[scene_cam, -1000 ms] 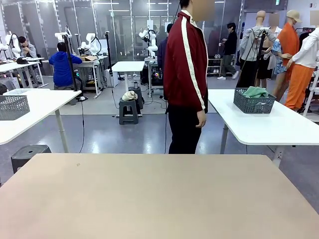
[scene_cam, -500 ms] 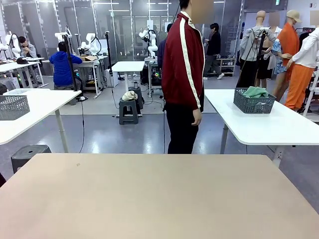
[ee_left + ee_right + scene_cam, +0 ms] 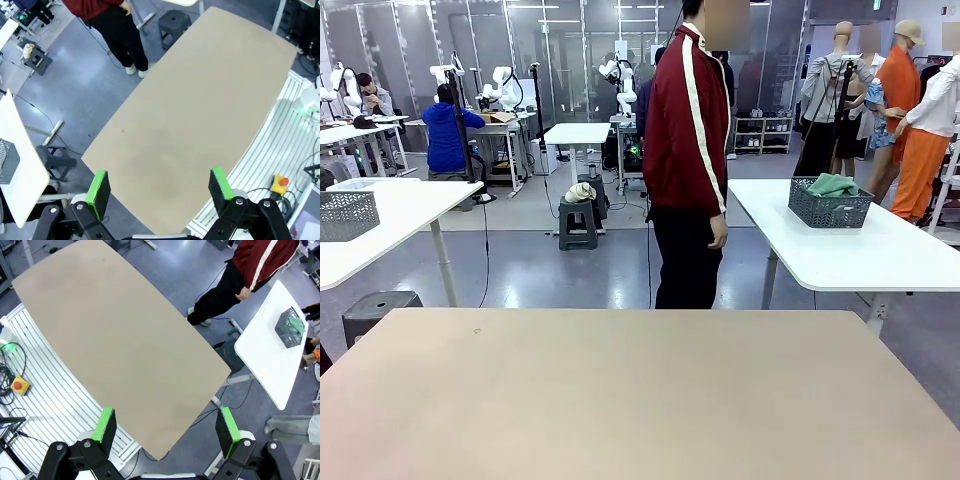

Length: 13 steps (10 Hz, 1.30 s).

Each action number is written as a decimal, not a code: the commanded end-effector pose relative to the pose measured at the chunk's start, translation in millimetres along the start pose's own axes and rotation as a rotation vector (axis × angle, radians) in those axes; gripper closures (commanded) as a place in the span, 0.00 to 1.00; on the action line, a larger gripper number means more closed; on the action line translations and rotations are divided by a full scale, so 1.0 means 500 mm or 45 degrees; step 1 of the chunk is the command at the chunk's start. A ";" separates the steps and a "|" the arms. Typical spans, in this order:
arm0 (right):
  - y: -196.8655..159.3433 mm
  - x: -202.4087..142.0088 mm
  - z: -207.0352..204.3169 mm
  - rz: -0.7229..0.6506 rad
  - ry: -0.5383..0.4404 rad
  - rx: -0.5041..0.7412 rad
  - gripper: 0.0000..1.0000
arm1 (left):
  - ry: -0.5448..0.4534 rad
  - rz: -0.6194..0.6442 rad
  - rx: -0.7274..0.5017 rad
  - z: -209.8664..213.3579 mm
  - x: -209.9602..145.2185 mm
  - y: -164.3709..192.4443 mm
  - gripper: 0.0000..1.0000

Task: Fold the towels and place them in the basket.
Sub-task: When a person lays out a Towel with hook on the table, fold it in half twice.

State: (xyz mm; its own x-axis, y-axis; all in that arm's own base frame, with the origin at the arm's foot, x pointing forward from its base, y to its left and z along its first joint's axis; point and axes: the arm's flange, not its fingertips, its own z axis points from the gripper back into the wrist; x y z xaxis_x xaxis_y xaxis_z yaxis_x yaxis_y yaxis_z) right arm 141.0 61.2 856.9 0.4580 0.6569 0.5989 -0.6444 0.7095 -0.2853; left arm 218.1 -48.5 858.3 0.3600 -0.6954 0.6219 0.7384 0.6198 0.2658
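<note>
The left gripper [image 3: 159, 186] hangs high above the work table [image 3: 640, 400], its black fingers tipped with flat green pads [image 3: 98, 189], jaws spread wide with nothing between them. At the far left of the front view a white table [image 3: 390, 215] carries a grey lattice bin [image 3: 345, 215] at the picture's edge. The work table is a broad tan slab, matte and smooth, with rounded corners. Behind its far edge, near the middle, a person [image 3: 688, 130] stands side-on in a dark red jacket with a white stripe down the sleeve and black trousers, one hand [image 3: 718, 233] hanging loose. To the right a second white table [image 3: 880, 255] with a rounded edge bears the basket [image 3: 828, 210], dark grey, rectangular, with perforated sides; a mint-green towel [image 3: 833, 184] lies bunched in it, its soft folds rising above the rim. The right gripper [image 3: 166, 425] is likewise held high, its jaws at full spread and holding nothing.

Since a second ago the person has shifted slightly to the left, and a passer-by in the background has walked leftward behind them. Basket and towel lie as they did.
</note>
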 end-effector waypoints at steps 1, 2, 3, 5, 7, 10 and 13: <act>0.001 -0.002 0.003 0.002 -0.005 -0.002 0.00 | -0.008 0.002 0.005 0.004 -0.004 -0.001 0.00; 0.001 -0.002 0.003 0.002 -0.005 -0.002 0.00 | -0.008 0.002 0.005 0.004 -0.004 -0.001 0.00; 0.001 -0.002 0.003 0.002 -0.005 -0.002 0.00 | -0.008 0.002 0.005 0.004 -0.004 -0.001 0.00; 0.001 -0.002 0.003 0.002 -0.005 -0.002 0.00 | -0.008 0.002 0.005 0.004 -0.004 -0.001 0.00; 0.001 -0.002 0.003 0.002 -0.005 -0.002 0.00 | -0.008 0.002 0.005 0.004 -0.004 -0.001 0.00; 0.001 -0.002 0.003 0.002 -0.005 -0.002 0.00 | -0.008 0.002 0.005 0.004 -0.004 -0.001 0.00; 0.001 -0.002 0.003 0.002 -0.005 -0.002 0.00 | -0.008 0.002 0.005 0.004 -0.004 -0.001 0.00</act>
State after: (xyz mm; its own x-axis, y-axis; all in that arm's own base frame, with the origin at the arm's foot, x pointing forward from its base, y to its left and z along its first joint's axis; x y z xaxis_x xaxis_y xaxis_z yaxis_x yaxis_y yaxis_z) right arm 141.0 61.2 856.9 0.4581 0.6568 0.5989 -0.6443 0.7095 -0.2854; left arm 217.6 -47.7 858.6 0.3604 -0.6942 0.6230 0.7369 0.6214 0.2661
